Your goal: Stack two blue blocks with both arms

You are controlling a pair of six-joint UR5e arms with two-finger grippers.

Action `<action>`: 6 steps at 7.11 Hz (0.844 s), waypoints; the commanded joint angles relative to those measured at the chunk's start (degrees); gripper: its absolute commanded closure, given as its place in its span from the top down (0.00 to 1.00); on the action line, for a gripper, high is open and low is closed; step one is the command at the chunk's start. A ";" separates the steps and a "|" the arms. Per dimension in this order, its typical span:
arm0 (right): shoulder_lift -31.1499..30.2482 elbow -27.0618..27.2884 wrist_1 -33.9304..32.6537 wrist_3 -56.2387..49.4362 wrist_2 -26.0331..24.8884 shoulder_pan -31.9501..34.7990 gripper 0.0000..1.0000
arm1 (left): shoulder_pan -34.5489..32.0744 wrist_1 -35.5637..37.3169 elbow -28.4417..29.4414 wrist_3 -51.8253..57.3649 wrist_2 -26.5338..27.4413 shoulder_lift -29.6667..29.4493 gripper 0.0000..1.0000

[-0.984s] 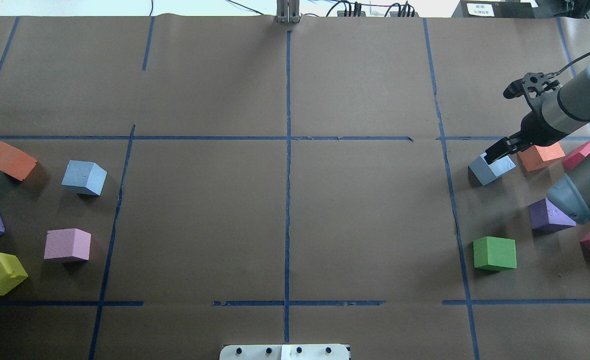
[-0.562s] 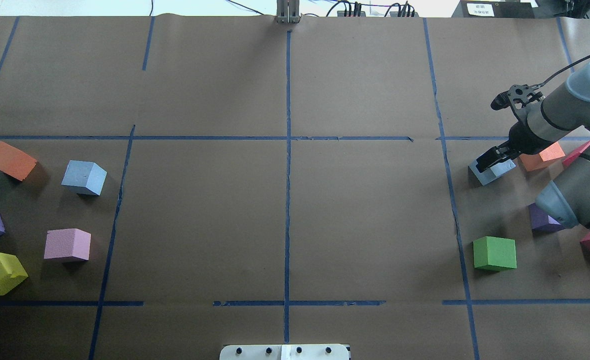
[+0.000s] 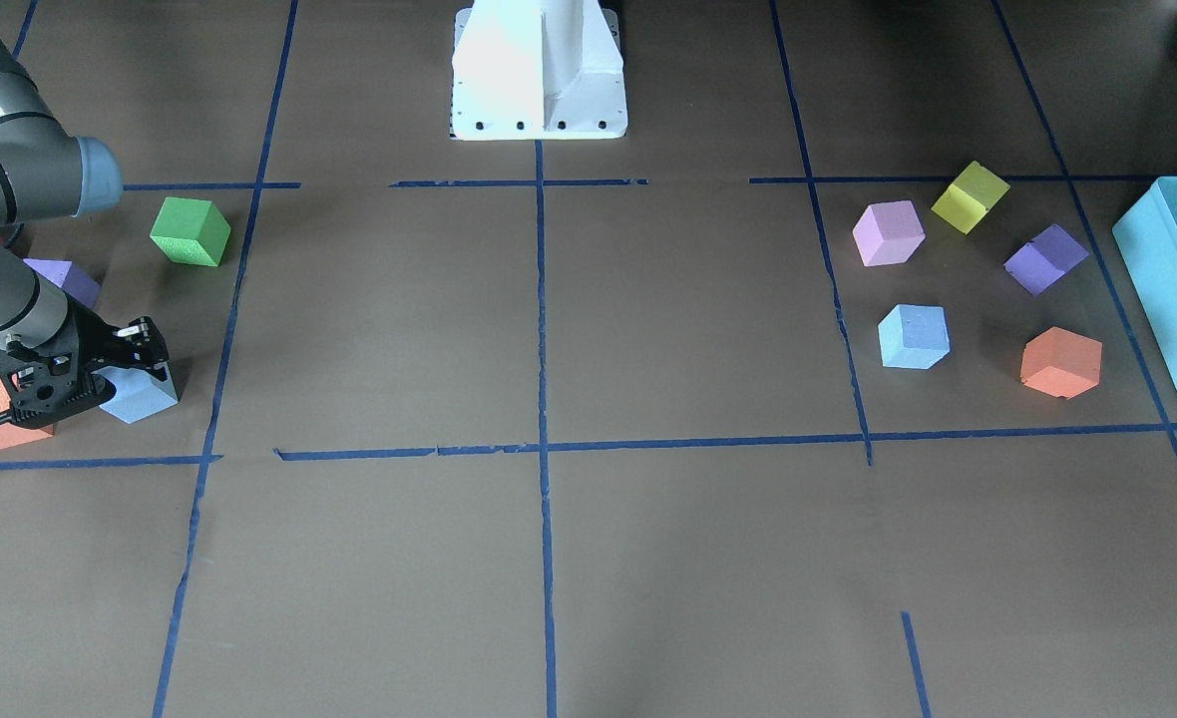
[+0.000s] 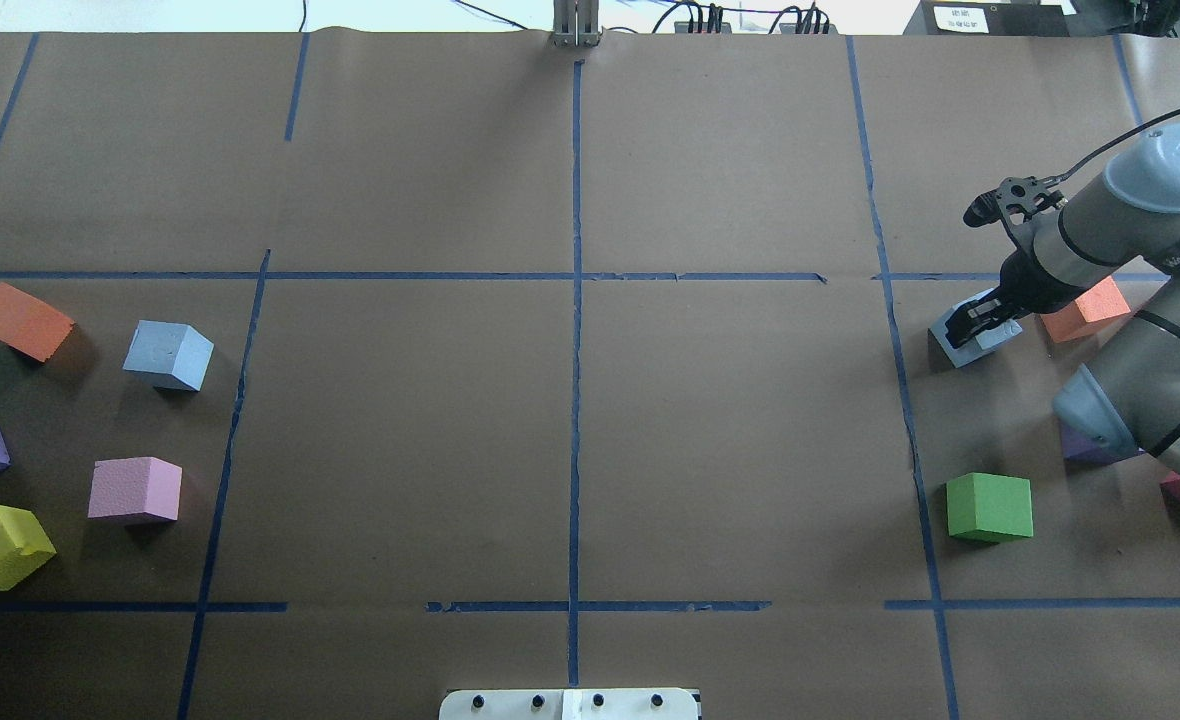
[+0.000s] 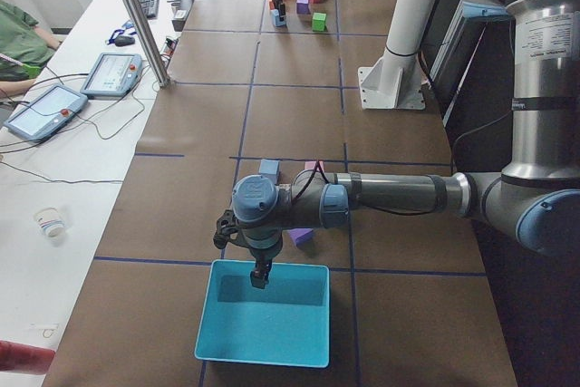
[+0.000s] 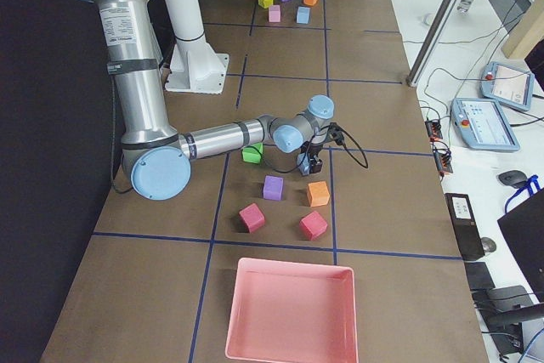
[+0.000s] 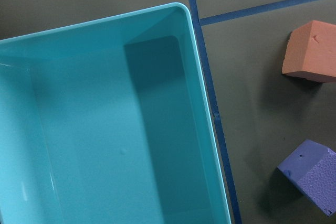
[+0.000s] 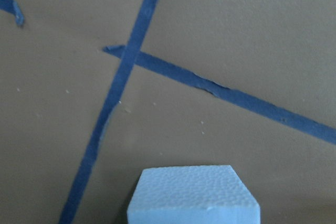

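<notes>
Plainly early going: at the far left, your left gripper (image 5: 260, 271) hangs over the box (image 5: 272, 328), well apart from either blue cube. It shows only in the side view, so you cannot tell whether its fingers are spread or closed. Next along, the left block (image 4: 168, 355) sits alone on the table (image 4: 570, 420), with nothing touching it. Neither blue cube is in the middle squares. At the right, your right gripper (image 4: 980, 320) is down on the right block (image 4: 953, 342) with its fingers at the block's top. The block looks to rest on the paper, and whether the fingers pinch it or only straddle it cannot be told. By this showing nothing is stacked. One grasp is in hand; the lift, the left arm's own pick and the setting of one block on the other all remain.
</notes>
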 commanded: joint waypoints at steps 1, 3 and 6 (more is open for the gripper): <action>7.54 0.27 -4.78 9.86 0.16 -1.44 0.41 | -0.03 0.00 0.00 -0.07 0.00 0.00 1.00; 19.05 -0.86 -11.82 25.40 -3.76 -7.75 0.41 | 0.05 0.00 0.00 0.02 0.00 0.00 1.00; 38.39 -15.24 -12.46 44.24 -12.64 -17.15 0.41 | -0.03 0.00 -0.09 0.02 0.00 0.00 1.00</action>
